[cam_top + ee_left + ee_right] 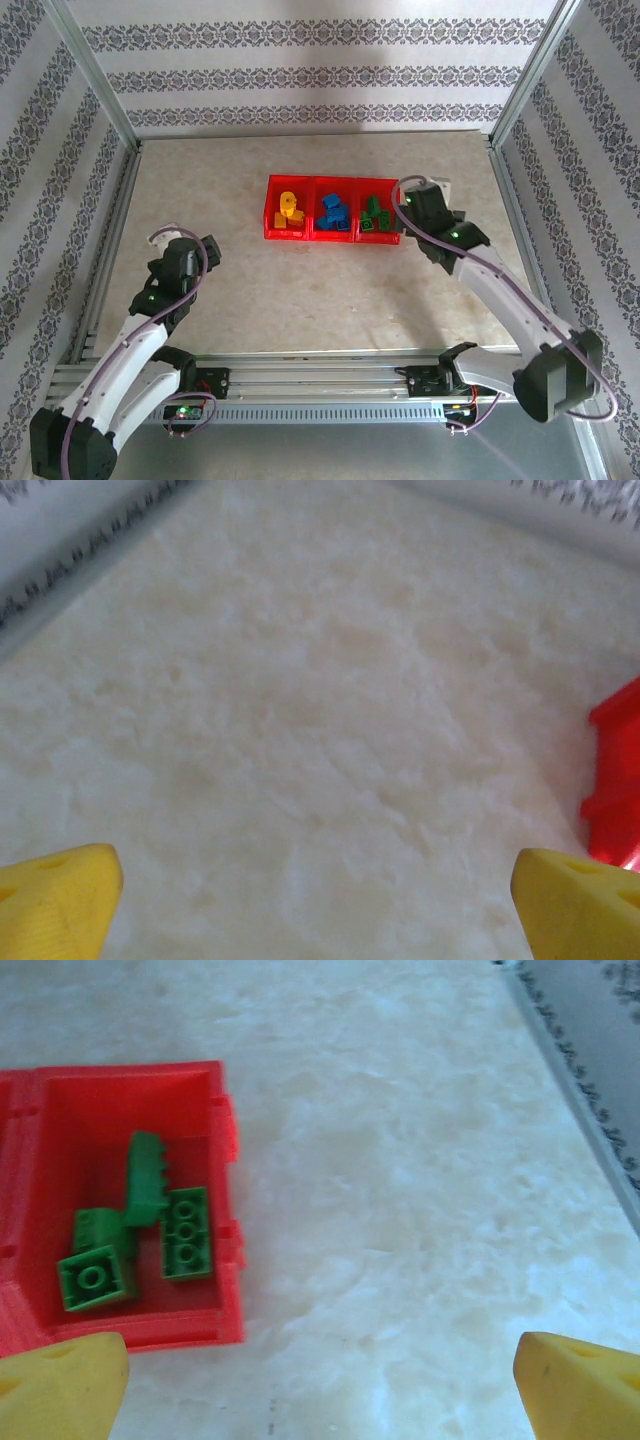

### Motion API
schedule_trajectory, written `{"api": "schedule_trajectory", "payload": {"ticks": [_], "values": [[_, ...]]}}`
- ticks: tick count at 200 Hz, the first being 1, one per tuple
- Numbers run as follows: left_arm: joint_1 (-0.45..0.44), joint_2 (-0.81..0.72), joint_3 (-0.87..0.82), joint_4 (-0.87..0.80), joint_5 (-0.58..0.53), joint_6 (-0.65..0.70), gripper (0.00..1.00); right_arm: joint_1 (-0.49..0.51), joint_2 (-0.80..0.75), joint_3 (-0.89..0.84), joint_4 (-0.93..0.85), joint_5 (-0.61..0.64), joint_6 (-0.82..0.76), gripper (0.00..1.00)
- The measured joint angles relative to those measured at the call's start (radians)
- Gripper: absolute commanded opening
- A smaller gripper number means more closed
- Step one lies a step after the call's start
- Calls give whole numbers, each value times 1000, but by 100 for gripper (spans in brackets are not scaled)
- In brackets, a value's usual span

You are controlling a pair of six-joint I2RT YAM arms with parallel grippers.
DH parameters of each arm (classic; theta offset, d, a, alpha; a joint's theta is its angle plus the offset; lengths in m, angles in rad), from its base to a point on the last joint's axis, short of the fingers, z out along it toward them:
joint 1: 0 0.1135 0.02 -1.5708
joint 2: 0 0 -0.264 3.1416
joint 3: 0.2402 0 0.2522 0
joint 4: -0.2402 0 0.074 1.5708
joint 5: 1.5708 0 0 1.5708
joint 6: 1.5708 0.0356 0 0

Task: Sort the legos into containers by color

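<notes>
The red tray (300,236) lies at the middle of the table, its three compartments in a row. Yellow-orange legos (290,208) fill the left one, blue legos (333,212) the middle one, green legos (375,215) the right one. In the right wrist view, several green legos (186,1232) lie inside the tray's end compartment (228,1210). My right gripper (320,1385) is open over bare table just right of the tray, holding nothing; from above the right gripper (412,197) is at the tray's right end. My left gripper (320,900) is open and empty over bare table, and from above the left gripper (170,250) hangs well left of the tray.
A corner of the red tray (615,770) shows at the right edge of the left wrist view. Metal frame rails (110,110) and patterned walls enclose the table on three sides. Bare tabletop (330,300) stretches between the tray and the arm bases.
</notes>
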Motion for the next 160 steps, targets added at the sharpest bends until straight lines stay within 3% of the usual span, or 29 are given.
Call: {"api": "schedule_trajectory", "payload": {"ticks": [33,62,106,160], "values": [[3,-51,-113,200,-51,142,100,-97,-134,-115,69,7,0,98],[38,3,-213,417,-55,286,100,-198,-166,-191,136,14,22,98],[147,202,-233,657,76,404,100,-249,-155,-365,373,10,-66,98],[177,451,-222,857,242,462,100,-267,-88,-484,691,-38,-233,98]]}}
